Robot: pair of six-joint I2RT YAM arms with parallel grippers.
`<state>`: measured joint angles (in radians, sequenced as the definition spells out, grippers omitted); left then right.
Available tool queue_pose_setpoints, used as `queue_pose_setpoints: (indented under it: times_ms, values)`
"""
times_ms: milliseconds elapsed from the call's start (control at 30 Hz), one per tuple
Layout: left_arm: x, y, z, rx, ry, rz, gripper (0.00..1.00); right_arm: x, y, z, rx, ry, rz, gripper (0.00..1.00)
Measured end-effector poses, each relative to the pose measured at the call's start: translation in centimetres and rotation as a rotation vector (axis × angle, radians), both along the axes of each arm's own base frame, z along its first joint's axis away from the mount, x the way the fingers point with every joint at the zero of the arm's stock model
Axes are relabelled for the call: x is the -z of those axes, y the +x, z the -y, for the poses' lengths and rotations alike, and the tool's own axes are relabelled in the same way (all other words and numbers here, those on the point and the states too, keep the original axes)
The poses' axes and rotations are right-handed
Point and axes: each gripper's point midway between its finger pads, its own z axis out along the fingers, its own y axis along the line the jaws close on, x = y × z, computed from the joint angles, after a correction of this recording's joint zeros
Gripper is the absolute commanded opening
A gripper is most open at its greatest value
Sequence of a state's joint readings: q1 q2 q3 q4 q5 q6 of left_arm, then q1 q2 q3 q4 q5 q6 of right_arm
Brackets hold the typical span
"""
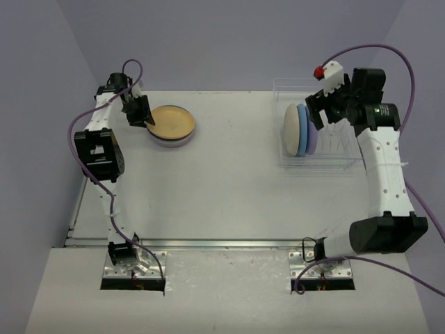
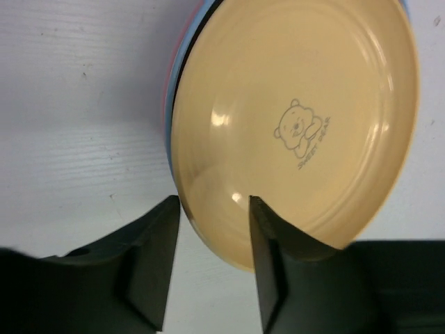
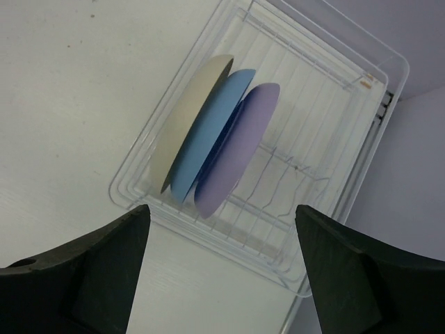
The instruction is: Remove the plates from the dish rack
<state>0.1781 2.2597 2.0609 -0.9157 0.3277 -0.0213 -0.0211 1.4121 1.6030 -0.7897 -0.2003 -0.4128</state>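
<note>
Cream plate [image 3: 191, 118], blue plate [image 3: 212, 129], lavender plate [image 3: 240, 139]: on edge, leaning together in the left half of the dish rack [image 1: 334, 149], far right on the table [image 1: 229, 188]. Faces look left and right; long axis runs near to far.
Yellow plate [image 2: 292, 125]: flat atop the stack [image 1: 170, 141], far left.
Left gripper [image 2: 213, 209]: fingers apart, straddling the yellow rim. A skewed lift-off could snag and shift it.
Right gripper [image 3: 219, 229]: spread wide over the rack, holding nothing. Pinching one rim could drag or topple its neighbours.
</note>
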Motion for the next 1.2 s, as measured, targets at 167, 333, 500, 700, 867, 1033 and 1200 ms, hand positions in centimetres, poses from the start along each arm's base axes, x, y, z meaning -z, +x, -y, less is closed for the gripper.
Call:
queue_pose_setpoints:
  times_ms: [167,333,500,700,867,1033,1200]
  values:
    - [0.0,-0.1,-0.7,-0.023,0.015,-0.003,0.57,1.0,0.9,3.3,0.103,0.192,-0.106,0.73]
    - [-1.5,-0.2,-0.7,-0.017,0.014,0.025,0.72,2.7,0.8,4.8,0.165,0.336,-0.201,0.55]
    - [-6.4,-1.7,0.6,0.034,-0.015,0.139,0.75,3.9,1.1,3.9,0.146,0.450,-0.306,0.44]
    - [-13.3,-5.4,2.9,0.116,-0.043,0.321,0.84,6.2,3.1,3.1,0.111,0.568,-0.424,0.41]
    - [-15.4,-7.6,5.2,0.172,-0.053,0.412,0.89,8.5,3.9,3.3,0.121,0.611,-0.506,0.42]
    - [-15.9,-9.3,8.2,0.237,-0.073,0.457,0.91,9.8,4.6,3.4,0.120,0.623,-0.532,0.42]
    - [-16.4,-9.7,10.2,0.267,-0.095,0.490,0.92,10.8,4.6,3.1,0.116,0.639,-0.553,0.42]
